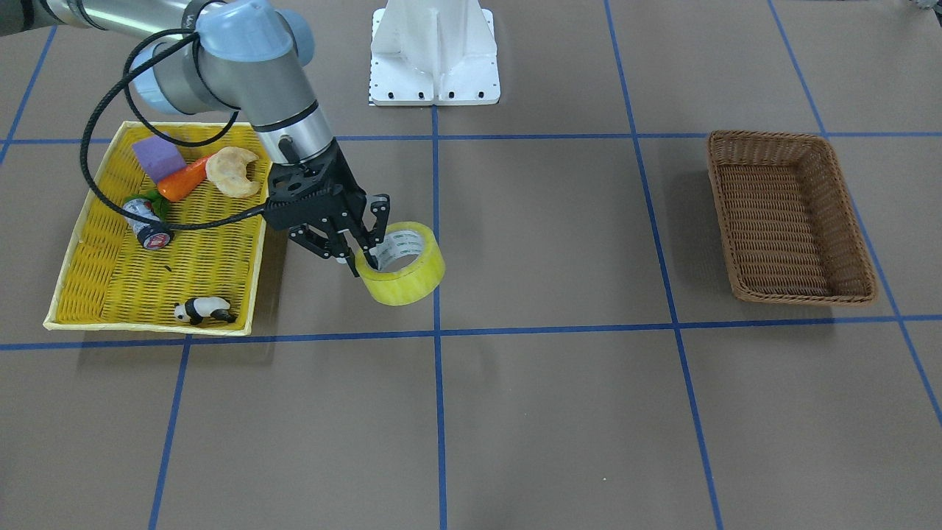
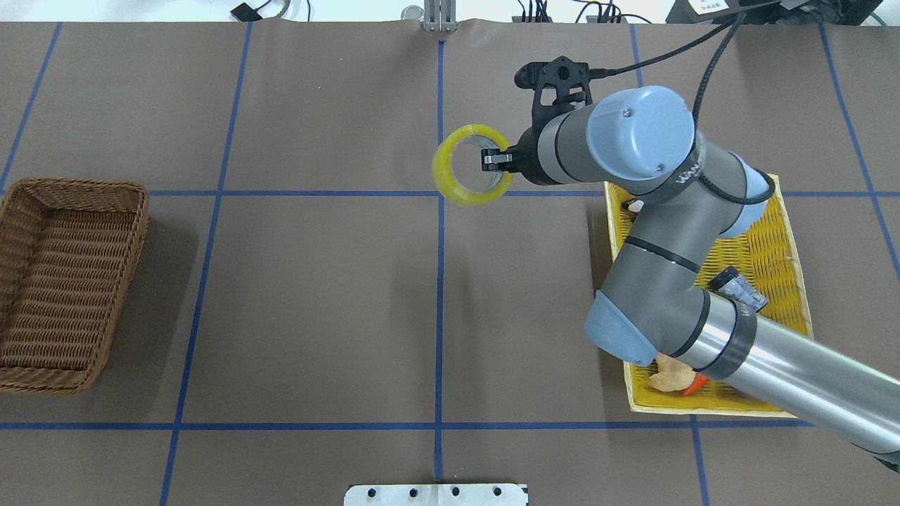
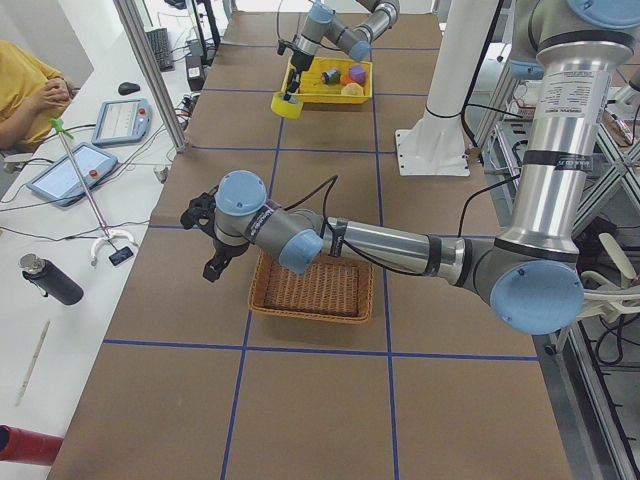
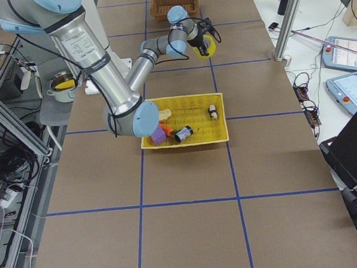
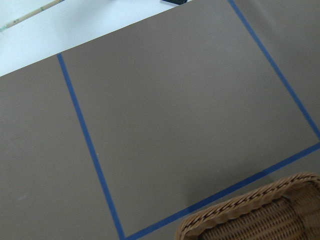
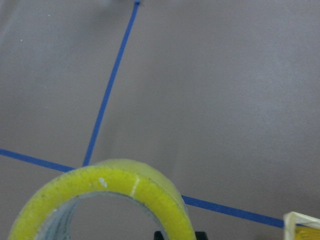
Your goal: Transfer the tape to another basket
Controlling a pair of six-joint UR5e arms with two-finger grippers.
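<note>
The tape (image 1: 406,278), a yellow roll with a white printed core, hangs tilted above the table near the centre line. My right gripper (image 1: 366,254) is shut on its rim, one finger inside the core and one outside. The same grip shows in the overhead view, where the gripper (image 2: 494,159) holds the tape (image 2: 455,186). The roll's top fills the bottom of the right wrist view (image 6: 115,182). The brown wicker basket (image 1: 787,221) stands empty far across the table. My left gripper (image 3: 212,262) hovers beside that basket (image 3: 310,290); I cannot tell if it is open or shut.
The yellow woven basket (image 1: 147,272) behind my right arm holds a small can (image 1: 147,222), a carrot (image 1: 182,182), a purple block (image 1: 158,156), a pastry (image 1: 232,171) and a toy panda (image 1: 202,309). A white mount base (image 1: 434,51) stands at the robot's side.
</note>
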